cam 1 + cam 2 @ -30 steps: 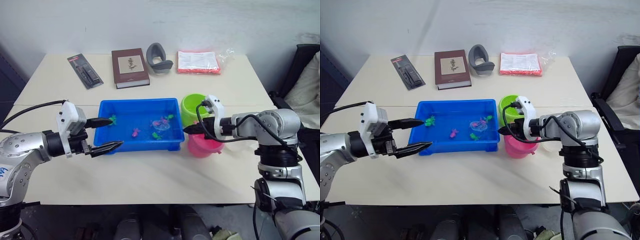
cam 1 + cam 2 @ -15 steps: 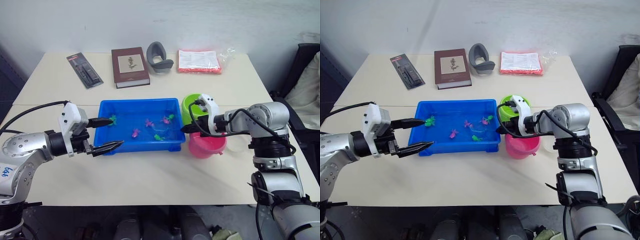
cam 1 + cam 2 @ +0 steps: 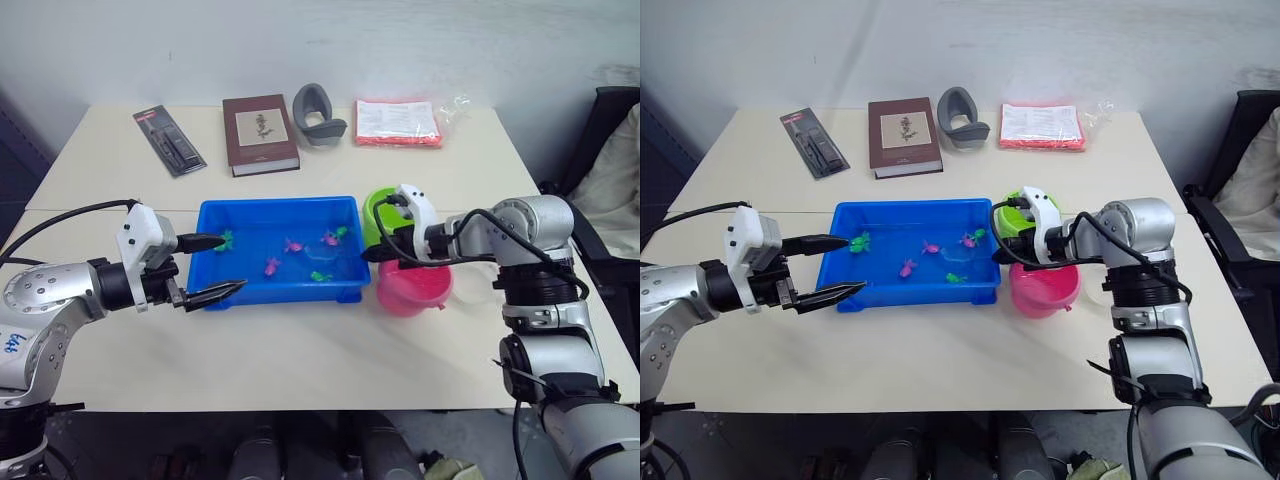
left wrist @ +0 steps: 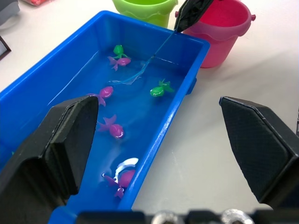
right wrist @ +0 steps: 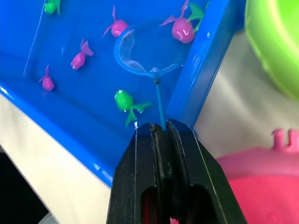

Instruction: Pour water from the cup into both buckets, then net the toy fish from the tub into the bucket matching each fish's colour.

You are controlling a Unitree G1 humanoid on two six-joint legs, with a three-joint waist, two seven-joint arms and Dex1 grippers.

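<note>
The right gripper (image 5: 161,133) is clamped on the net (image 5: 148,51) handle; the hoop lies in the tub (image 3: 277,212), its long axis running from the gripper toward 9 o'clock in the head view. A green fish (image 5: 125,102) lies just beside the handle. The left gripper (image 3: 214,268) hangs wide apart, empty, at the tub's 9 o'clock end.

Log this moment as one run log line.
right pincer shut on net | hoop in tub water, no fish inside | left pincer open beside tub

Nothing legible; a faint blue scrawl on the left arm (image 3: 12,343) is perhaps writing.
</note>
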